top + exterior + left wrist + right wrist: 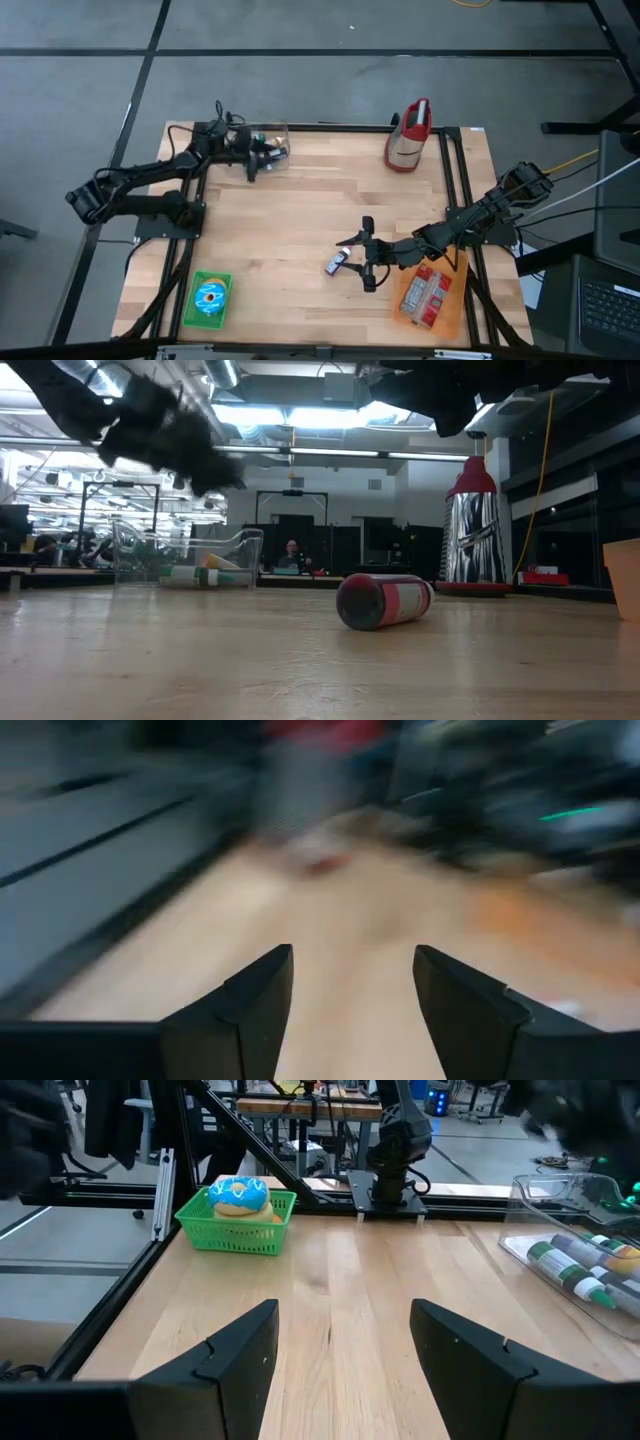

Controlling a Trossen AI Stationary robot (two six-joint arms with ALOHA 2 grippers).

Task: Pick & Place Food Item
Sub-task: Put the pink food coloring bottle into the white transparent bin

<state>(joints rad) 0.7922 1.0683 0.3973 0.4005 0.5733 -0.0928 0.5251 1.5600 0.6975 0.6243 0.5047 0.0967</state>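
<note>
A small dark-red bottle [337, 263] lies on its side [383, 600] on the wooden table, right of centre. My right gripper [351, 257] hovers open just right of it, fingers level and pointing left. Its wrist view [345, 1308] shows nothing between the fingers, and the bottle is out of that view. At the far left my left gripper [262, 158] is above a clear bin [268, 140]. It is open, and nothing shows between its fingers [352, 955]. A blue-iced donut [209, 297] sits in a green basket [222, 281] at the near left.
A red-and-silver bag [408, 135] stands upright at the far right. An orange tray [452, 295] with red packets lies at the near right under my right arm. The clear bin [590, 1240] holds several tubes. Bare wood lies between the bottle and the basket.
</note>
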